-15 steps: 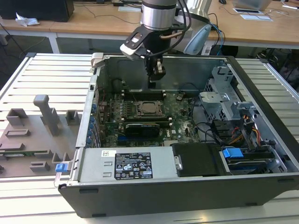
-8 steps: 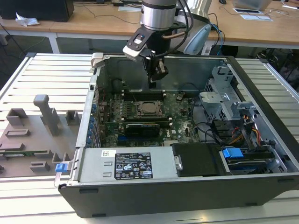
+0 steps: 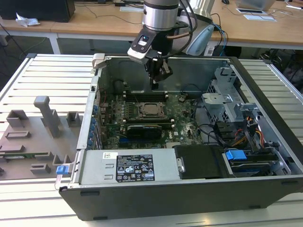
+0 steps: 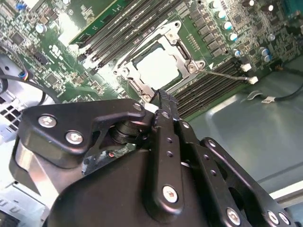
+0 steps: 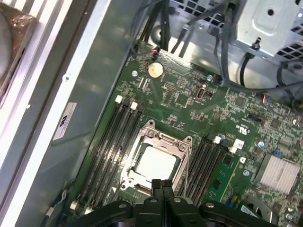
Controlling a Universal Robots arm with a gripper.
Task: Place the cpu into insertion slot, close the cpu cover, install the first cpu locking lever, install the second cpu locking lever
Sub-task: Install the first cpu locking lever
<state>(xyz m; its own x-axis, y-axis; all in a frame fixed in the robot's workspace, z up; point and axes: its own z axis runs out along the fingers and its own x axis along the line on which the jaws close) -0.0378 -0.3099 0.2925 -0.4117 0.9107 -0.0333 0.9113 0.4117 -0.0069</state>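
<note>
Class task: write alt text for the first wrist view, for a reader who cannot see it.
The silver cpu sits in the insertion slot on a green motherboard, framed by the metal cpu cover, with dark memory slots on two sides. The black gripper, shut and empty, points toward it.

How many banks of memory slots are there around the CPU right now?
2. In the first wrist view, one bank lies between the cpu and the chassis wall; the other bank lies on the cpu's opposite side. More may lie hidden under the gripper.
</note>
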